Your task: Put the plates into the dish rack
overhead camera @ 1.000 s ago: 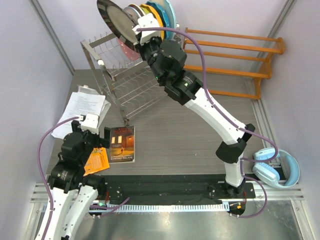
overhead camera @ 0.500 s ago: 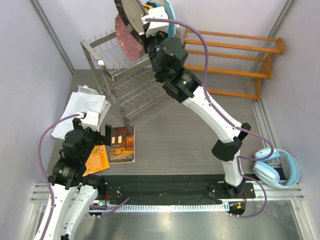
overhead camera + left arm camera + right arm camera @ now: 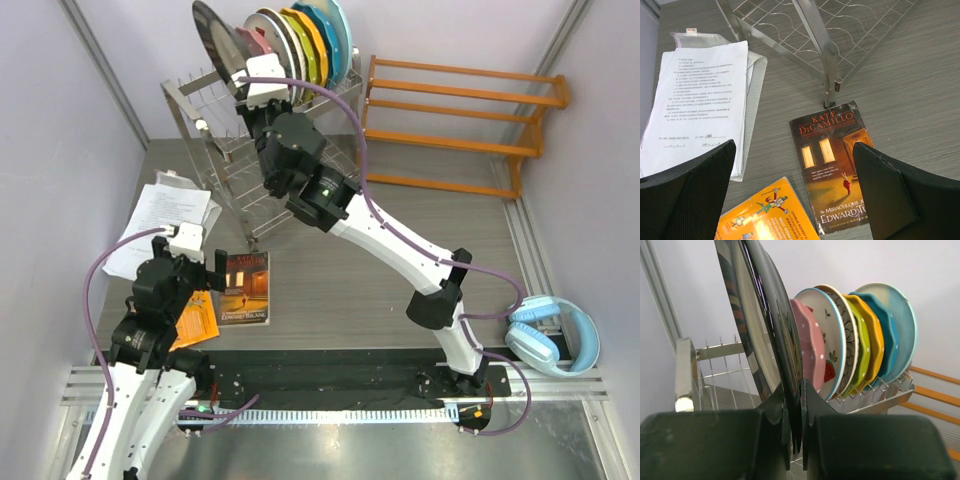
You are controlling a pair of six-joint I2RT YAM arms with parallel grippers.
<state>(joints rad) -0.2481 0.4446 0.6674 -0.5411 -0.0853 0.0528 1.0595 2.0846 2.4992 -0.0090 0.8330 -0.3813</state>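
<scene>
Grey wood-grain counter (image 3: pixel 350 270), pale walls (image 3: pixel 50 150). Right jaws are clamping the rim of the dark brown-rimmed, beige-centred dinner plate (image 3: pixel 751 340), which is standing near upright at the left end of the row on the top tier of the shiny steel wire dish rack (image 3: pixel 215 150), just beside the pink polka-dotted plate (image 3: pixel 810 350). Half a second back it was tipping over that pink one, further right. Left jaws are hanging open over a dark paperback book (image 3: pixel 832 165).
</scene>
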